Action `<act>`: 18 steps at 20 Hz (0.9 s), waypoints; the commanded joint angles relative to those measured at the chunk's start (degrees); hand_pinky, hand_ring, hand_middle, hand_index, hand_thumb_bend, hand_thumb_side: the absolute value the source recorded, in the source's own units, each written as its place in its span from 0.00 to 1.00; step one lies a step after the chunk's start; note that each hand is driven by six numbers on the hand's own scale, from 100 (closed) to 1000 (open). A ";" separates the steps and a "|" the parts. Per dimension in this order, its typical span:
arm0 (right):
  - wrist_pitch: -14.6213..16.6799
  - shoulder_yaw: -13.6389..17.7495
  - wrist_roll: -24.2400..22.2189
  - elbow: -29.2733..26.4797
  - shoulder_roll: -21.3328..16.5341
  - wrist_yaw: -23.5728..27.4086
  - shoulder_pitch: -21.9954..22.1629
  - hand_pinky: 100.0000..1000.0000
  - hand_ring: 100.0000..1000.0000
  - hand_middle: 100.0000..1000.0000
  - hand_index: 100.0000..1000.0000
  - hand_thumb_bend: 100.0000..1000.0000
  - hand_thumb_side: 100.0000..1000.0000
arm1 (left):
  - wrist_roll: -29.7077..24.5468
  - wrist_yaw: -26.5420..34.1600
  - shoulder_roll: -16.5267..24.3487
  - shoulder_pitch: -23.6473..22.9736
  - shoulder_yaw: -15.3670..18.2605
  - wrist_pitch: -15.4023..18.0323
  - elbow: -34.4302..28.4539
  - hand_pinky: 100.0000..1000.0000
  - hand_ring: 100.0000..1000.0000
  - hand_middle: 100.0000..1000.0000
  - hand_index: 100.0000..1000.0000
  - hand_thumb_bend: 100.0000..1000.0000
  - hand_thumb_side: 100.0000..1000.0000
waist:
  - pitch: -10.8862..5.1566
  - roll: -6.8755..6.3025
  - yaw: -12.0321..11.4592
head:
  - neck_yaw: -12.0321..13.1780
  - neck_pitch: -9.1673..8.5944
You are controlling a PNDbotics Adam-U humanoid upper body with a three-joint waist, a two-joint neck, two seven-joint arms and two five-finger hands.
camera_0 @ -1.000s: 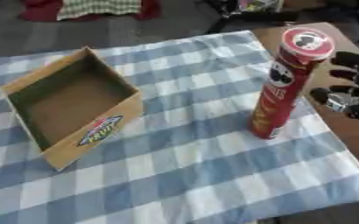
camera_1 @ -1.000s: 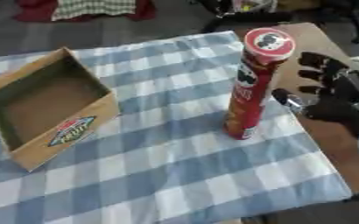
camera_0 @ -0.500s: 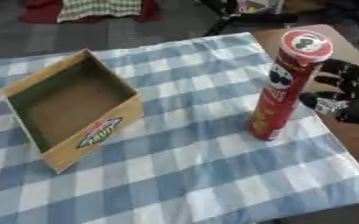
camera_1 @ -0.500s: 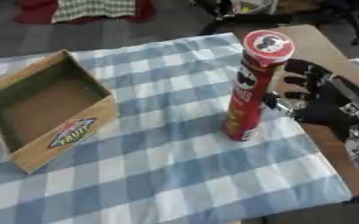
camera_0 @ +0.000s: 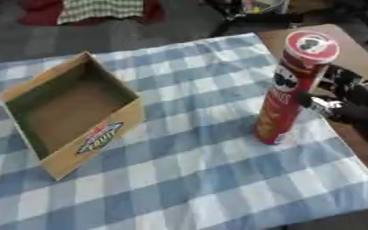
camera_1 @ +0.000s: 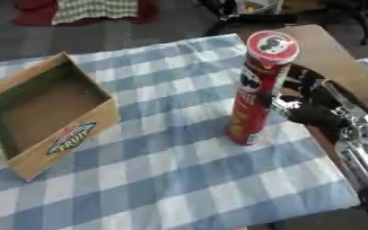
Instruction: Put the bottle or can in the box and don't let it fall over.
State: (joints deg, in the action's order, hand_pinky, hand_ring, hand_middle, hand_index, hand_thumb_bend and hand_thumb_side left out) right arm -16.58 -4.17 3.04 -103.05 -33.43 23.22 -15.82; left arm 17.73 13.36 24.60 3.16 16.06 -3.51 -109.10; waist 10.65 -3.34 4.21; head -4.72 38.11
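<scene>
Right hand sits just beside the tall red can in the left eye view, its fingers curling toward the tube's far side; whether they have closed on it I cannot tell. That can stands upright on the checked cloth, well apart from the open cardboard box.

From the right eye view, the can looks light, stiff and easy to tip. A hold around its middle seems safest, since a high grip could tip it. No left hand shows.
</scene>
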 commanded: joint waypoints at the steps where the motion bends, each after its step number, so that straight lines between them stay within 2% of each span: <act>1: 0.56 0.01 -0.38 -0.08 -0.21 0.77 -1.30 0.87 0.97 0.95 0.94 0.47 0.15 | -0.20 0.16 0.76 0.24 0.09 0.10 -0.48 1.00 0.76 0.88 0.75 0.39 0.00 | -0.34 0.11 -0.14 | -0.24 -0.80; 12: 0.45 -0.92 -1.41 1.24 1.25 -0.45 -4.16 0.87 0.96 0.94 0.91 0.48 0.13 | -0.54 0.29 0.42 0.43 -0.09 0.08 -0.52 1.00 0.76 0.88 0.74 0.38 0.00 | 0.08 0.13 -0.62 | -0.30 -0.96; 18: 0.18 -1.41 -0.88 1.89 2.05 -0.82 -6.06 0.86 0.94 0.92 0.89 0.44 0.13 | -0.69 0.36 0.24 0.45 -0.17 0.04 -0.56 1.00 0.75 0.88 0.74 0.37 0.00 | 0.31 0.16 -1.09 | -0.39 -1.07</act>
State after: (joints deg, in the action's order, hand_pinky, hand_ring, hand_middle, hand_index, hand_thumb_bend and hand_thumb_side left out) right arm -16.33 -5.73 1.95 -100.80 -30.81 22.85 -20.93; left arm 17.23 13.67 24.05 3.21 15.75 -3.54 -108.94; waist 11.55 -3.34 3.15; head -4.95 37.81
